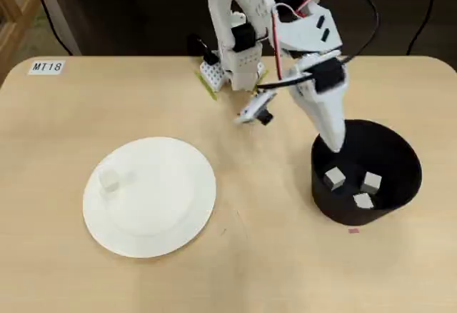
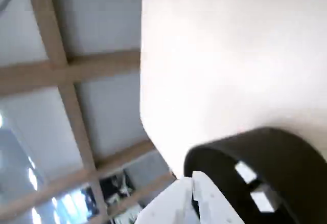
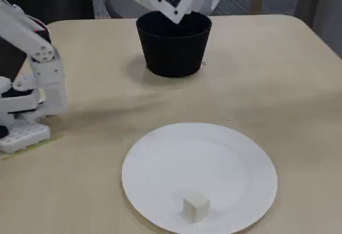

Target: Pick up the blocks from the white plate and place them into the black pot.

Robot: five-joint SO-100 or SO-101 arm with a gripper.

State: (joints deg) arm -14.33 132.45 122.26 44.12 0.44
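Arm: we see it bent down at right of the overhead view, gripper (image 1: pixel 333 141) over the black pot (image 1: pixel 403 177) rim | jaws: seemingly closed, we cannot tell | blocks: three in the pot (image 1: pixel 334 178), one (image 3: pixel 195 206) on the white plate (image 3: pixel 246 159), lower centre of the fixed view.

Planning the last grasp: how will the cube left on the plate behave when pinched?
The block looks rigid with flat faces, so it should pinch squarely and not roll. Being small, it is probably light. On the smooth white plate it may slide if nudged.
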